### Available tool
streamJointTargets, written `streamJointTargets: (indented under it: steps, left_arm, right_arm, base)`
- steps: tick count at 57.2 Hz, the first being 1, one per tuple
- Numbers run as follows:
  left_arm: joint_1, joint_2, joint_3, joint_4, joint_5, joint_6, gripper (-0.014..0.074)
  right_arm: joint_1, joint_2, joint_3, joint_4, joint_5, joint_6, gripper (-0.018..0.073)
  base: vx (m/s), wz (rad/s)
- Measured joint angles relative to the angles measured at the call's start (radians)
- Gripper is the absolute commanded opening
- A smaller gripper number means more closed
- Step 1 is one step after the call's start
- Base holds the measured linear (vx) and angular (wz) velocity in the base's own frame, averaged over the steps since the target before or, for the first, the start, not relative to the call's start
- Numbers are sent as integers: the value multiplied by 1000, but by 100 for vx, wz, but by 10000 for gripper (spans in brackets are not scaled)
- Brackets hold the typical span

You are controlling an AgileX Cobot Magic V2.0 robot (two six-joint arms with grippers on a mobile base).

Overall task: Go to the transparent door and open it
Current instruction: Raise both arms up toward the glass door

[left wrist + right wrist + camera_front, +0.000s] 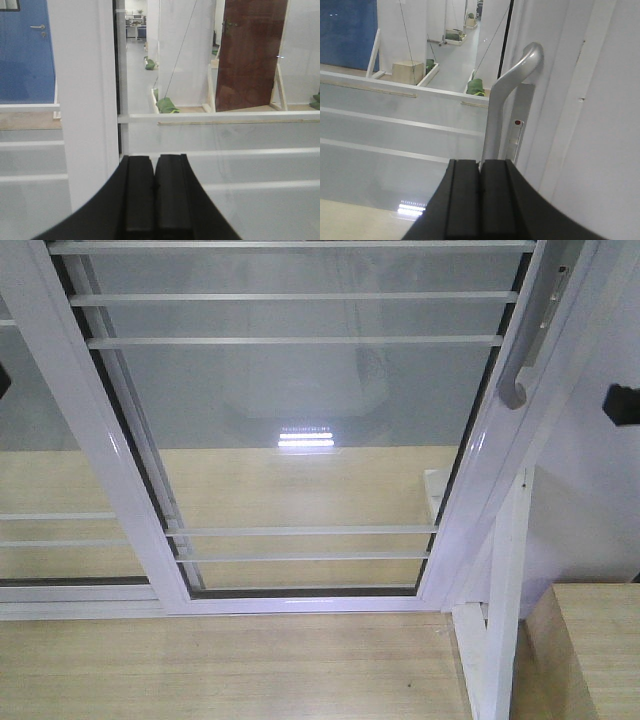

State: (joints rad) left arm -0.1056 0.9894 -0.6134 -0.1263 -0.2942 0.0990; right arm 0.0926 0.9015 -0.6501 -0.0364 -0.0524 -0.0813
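Right wrist view: transparent door [395,130] handle [495,115] runs vertical, just beyond right tool [480,162], pressed together; left tool [154,159] likewise.

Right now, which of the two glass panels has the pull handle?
The centre panel in the front view: a curved grey handle sits on its right stile. The panel at far left shows none.

Pull handle [496,110] stands just ahead of the right gripper [480,167], the transparent door [395,135] spreading to its left. A frame stile [87,100] stands ahead-left of the left gripper [153,162].
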Motion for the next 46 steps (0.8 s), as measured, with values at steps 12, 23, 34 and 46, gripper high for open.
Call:
streamJointTargets:
  steps: [12,23,34,46]
  left_arm:
    - [0,179,-76,-3,-59,0,-3]
    - [0,234,-76,-3,-61,0,6]
    - [0,244,-76,-3,-64,0,52]
    - [0,244,-76,-3,-69,0,200]
  right_arm:
    - [0,182,-25,0,-195,0,-1]
    - [0,232,-25,0,-247,0,1]
    - [0,231,-25,0,-253,0,46]
    - [0,231,-25,0,-253,0,244]
  base:
    - [0,0]
    - [0,0]
    - [0,0]
    - [0,0]
